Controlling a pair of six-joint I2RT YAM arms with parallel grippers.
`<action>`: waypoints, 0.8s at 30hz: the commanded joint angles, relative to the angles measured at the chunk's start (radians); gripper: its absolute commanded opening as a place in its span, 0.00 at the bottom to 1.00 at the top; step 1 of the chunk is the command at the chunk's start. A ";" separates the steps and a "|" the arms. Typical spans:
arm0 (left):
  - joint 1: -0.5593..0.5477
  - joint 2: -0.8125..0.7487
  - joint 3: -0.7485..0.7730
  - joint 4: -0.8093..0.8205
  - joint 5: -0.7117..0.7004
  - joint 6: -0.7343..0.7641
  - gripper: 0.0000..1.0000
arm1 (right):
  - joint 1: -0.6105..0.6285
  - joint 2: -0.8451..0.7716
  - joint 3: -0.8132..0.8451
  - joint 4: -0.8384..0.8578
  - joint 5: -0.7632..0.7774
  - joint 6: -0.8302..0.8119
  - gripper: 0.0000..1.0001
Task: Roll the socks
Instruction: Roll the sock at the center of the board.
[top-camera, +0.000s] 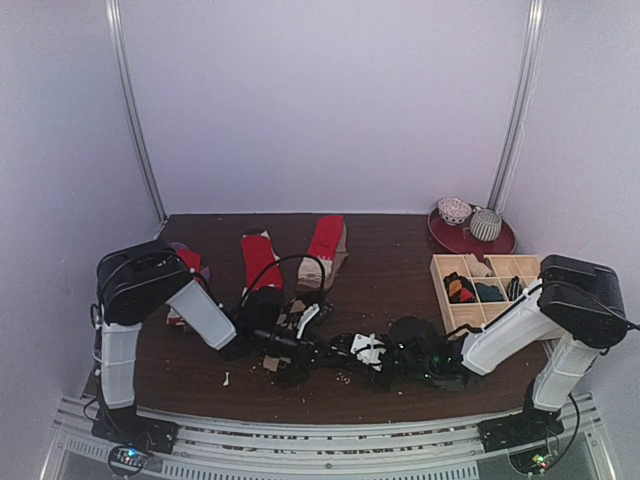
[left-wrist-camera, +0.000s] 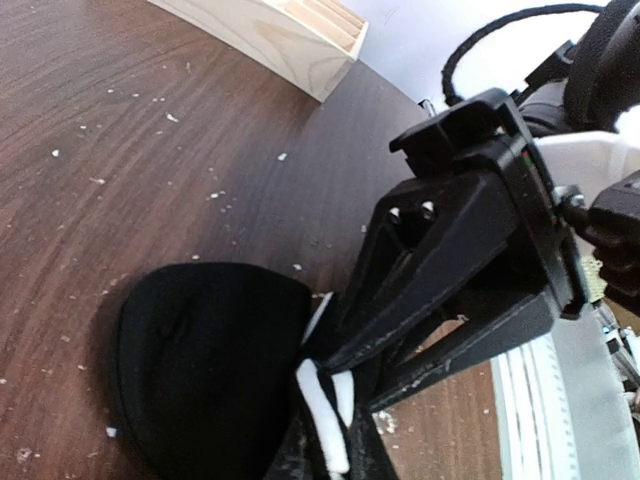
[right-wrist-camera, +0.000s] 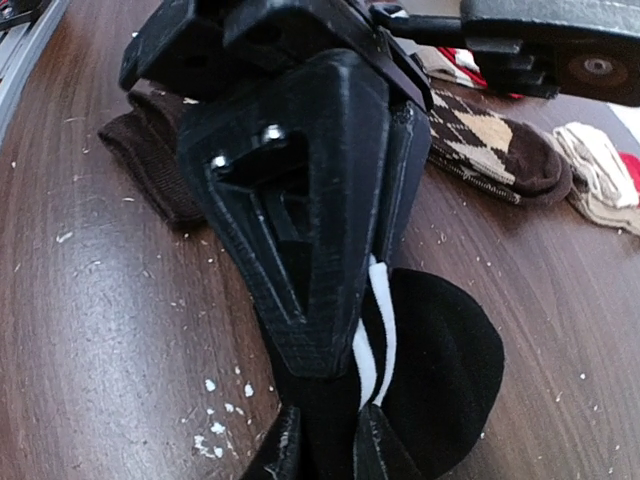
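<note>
A black sock with white stripes (top-camera: 368, 350) lies bunched on the near middle of the table, and both grippers meet on it. My left gripper (top-camera: 345, 350) reaches in from the left and is shut on the striped part (left-wrist-camera: 325, 420). My right gripper (top-camera: 392, 360) comes from the right, and its two fingers (right-wrist-camera: 285, 452) press black fabric (right-wrist-camera: 440, 360) between them. In the right wrist view the left gripper (right-wrist-camera: 330, 350) points straight at mine. A brown-and-beige argyle sock (right-wrist-camera: 490, 140) lies behind it. Two red socks (top-camera: 260, 260) (top-camera: 325, 240) lie flat farther back.
A pale wooden grid tray (top-camera: 437, 285) with small items stands at the right, and its corner (left-wrist-camera: 290, 30) shows in the left wrist view. A red plate (top-camera: 470, 240) with a small bowl and a striped cup sits behind it. Another red sock (top-camera: 190, 262) lies far left. A dark brown sock (right-wrist-camera: 150, 160) lies nearby. White crumbs dot the wood.
</note>
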 joint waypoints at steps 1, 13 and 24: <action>-0.006 0.088 -0.073 -0.408 -0.072 0.031 0.34 | -0.012 0.037 0.063 -0.187 -0.038 0.083 0.17; -0.010 -0.333 -0.138 -0.548 -0.411 0.290 0.77 | -0.097 0.039 0.209 -0.617 -0.302 0.259 0.15; -0.184 -0.795 -0.230 -0.496 -1.020 0.600 0.98 | -0.139 0.095 0.313 -0.832 -0.396 0.358 0.16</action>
